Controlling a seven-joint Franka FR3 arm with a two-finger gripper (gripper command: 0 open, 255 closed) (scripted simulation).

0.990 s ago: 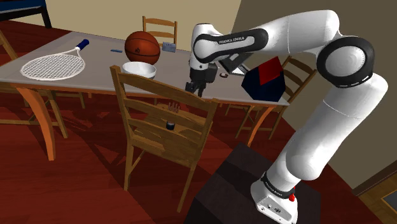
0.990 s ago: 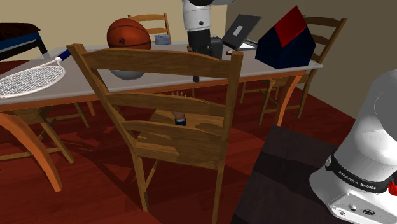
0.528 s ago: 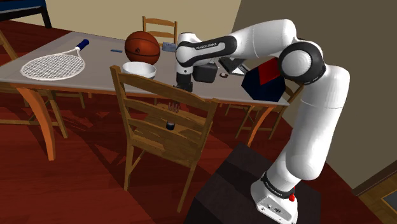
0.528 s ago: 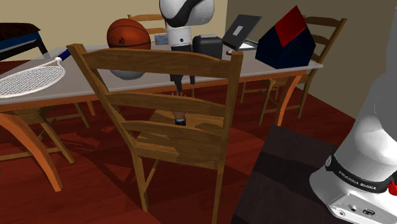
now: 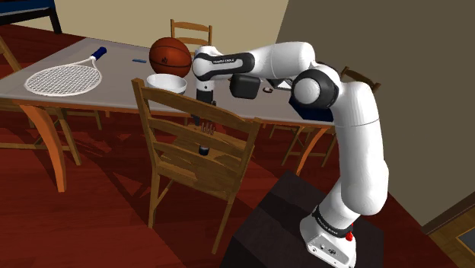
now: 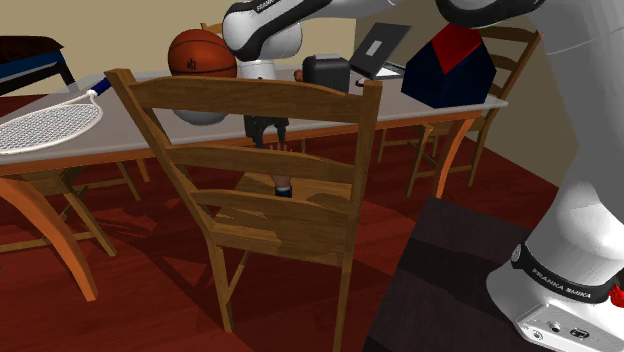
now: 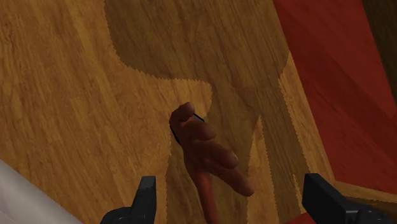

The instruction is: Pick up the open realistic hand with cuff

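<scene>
The gripper (image 7: 235, 205), fingers spread, hangs above the model hand (image 7: 207, 153) on the chair (image 7: 76, 95); in the shoulder view, slats (image 5: 183, 160) half hide it.

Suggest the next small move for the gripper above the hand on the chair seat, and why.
Probably a short descent straight down, nudged slightly to centre. In the wrist view the gripper is open and above the hand, which stands on the chair seat between the fingers, a little nearer one of them and touched by neither.

"FRANKA EMIKA" stands on the arm's wrist link (image 5: 219, 59) and on the black base ring (image 6: 558, 280) atop the stand (image 6: 445, 275).
</scene>
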